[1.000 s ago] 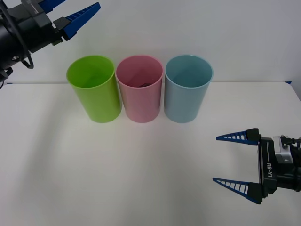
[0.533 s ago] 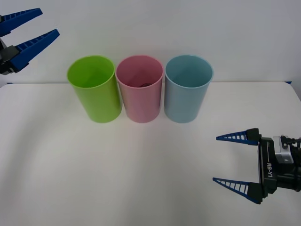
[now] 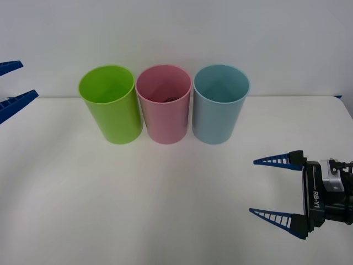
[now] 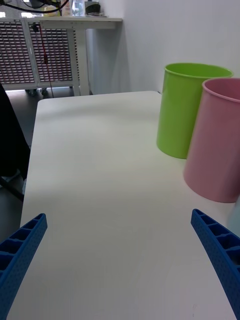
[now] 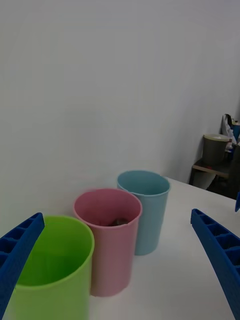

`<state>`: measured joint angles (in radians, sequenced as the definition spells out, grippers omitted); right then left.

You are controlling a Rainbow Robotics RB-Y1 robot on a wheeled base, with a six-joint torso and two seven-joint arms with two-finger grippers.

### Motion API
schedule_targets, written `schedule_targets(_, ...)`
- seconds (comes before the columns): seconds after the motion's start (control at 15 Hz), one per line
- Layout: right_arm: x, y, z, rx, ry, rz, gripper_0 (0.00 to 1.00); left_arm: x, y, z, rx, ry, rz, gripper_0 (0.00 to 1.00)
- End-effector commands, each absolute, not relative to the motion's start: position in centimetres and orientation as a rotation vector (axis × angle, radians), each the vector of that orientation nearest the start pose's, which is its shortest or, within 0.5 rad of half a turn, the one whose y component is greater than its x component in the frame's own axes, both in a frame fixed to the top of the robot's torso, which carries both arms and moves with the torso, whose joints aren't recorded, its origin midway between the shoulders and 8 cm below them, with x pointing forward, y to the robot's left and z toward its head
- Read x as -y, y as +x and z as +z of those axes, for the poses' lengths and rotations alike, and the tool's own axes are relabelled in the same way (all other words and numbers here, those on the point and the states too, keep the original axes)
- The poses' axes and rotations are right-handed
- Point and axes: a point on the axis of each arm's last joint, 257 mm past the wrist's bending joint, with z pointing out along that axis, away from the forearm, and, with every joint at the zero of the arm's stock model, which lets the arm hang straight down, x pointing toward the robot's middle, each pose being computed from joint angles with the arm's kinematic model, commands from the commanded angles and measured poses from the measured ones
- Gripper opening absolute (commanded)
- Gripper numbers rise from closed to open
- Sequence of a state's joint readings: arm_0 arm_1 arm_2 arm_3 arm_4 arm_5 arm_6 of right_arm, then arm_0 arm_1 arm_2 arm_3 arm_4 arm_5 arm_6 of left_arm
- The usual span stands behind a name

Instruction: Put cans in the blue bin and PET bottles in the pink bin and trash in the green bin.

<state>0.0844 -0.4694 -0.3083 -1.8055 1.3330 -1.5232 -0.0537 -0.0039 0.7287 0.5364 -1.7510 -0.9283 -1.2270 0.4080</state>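
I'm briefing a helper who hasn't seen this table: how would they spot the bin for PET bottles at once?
On the white table, three tall cup-shaped bins stand in a row near the far edge. Take the middle one, the pink bin, between the green bin on the robot's left and the blue bin on its right. It alone is pink, with something dark lying inside.

left gripper (image 3: pixel 8 88): far left edge, fingers spread | right gripper (image 3: pixel 273 187): lower right, fingers spread

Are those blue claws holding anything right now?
No. The left gripper, at the table's far left edge, and the right gripper, well above the table's right side, are both open with nothing between their fingers.
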Motion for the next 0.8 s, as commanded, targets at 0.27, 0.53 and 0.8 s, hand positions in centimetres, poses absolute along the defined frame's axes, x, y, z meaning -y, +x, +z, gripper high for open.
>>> schedule_targets(0.27, 17.8, 32.9, -18.0, -1.364, -1.268, 0.724, 1.0, -31.5, 37.9, -5.3, -1.463, 0.711, -0.682, 1.0)
schedule_targets(0.53, 17.8, 32.9, -18.0, -1.364, -1.268, 0.724, 1.0, -32.1, 35.8, -8.5, -1.524, 0.719, -0.69, 1.0)
schedule_targets(0.8, 17.8, 32.9, -18.0, -1.364, -1.268, 0.724, 1.0, -31.9, 35.4, -11.5, -1.57, 0.704, -0.662, 1.0)
